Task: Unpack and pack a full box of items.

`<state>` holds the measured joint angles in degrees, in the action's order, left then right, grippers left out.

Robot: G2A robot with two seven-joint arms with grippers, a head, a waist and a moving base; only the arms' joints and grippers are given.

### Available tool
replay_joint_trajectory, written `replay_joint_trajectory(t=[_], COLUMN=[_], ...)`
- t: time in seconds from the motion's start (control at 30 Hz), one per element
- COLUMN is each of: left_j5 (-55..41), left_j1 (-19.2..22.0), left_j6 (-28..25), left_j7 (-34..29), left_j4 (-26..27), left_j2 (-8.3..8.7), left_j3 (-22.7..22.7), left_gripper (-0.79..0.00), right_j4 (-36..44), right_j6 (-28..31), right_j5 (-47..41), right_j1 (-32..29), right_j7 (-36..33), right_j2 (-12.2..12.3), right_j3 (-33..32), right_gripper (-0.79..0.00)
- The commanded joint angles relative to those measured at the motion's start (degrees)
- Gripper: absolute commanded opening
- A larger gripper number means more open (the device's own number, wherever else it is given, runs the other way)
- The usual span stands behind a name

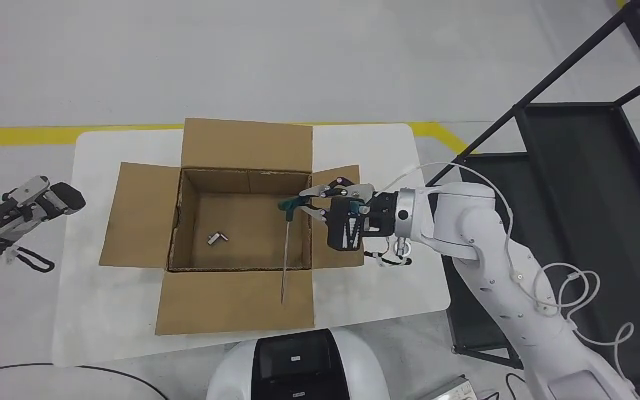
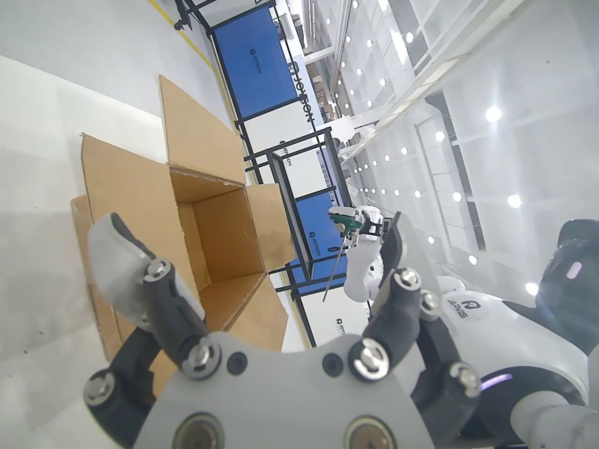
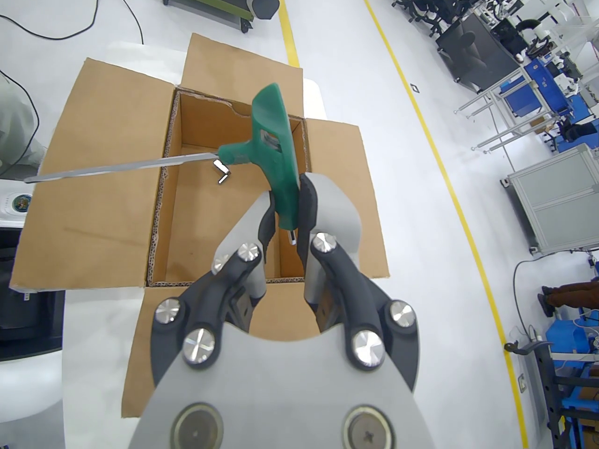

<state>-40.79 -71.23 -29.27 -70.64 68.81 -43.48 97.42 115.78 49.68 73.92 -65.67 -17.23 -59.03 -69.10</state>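
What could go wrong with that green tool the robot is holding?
The right pincer grips the green tool by only one end of its handle, so it might swivel or slip out. Its long shaft reaches past the box wall, so lowering it could snag the cardboard.

A: The box (image 1: 140, 215) is matt brown corrugated cardboard.
B: And the T-handle key (image 3: 273, 142): smooth green plastic grip, bright bare metal shaft. The small bracket (image 3: 222, 172) inside looks shiny metal too.

The right arm (image 1: 480, 240) and its cable (image 1: 437, 166) are white. The left gripper (image 2: 252, 231) and right gripper (image 3: 288, 193) are grey, black-jointed, silver-screwed.
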Motion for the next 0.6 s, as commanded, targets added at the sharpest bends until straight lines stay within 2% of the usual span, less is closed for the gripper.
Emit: replay_joint_trajectory(t=[0.0, 0.3, 0.43, 0.57], left_j5=[0.0, 0.0, 0.0, 0.0], left_j1=[0.0, 0.0, 0.0, 0.0], left_j6=[0.0, 0.0, 0.0, 0.0], left_j7=[0.0, 0.0, 0.0, 0.0], left_j4=[0.0, 0.0, 0.0, 0.0], left_j2=[0.0, 0.0, 0.0, 0.0], left_j3=[0.0, 0.0, 0.0, 0.0], left_gripper=[0.0, 0.0, 0.0, 0.0], right_j4=[0.0, -0.3, 1.29, 1.88], right_j6=[0.0, -0.99, -0.82, -0.46], right_j5=[0.0, -2.61, -9.25, -14.7], right_j1=[0.0, -0.81, -4.19, -11.21], right_j7=[0.0, 0.21, -2.68, -10.18], right_j2=[0.0, 0.14, 1.17, 2.7], right_j3=[0.0, -1.49, -9.19, -21.02], right_gripper=[-0.785, -0.785, -0.785, -0.785])
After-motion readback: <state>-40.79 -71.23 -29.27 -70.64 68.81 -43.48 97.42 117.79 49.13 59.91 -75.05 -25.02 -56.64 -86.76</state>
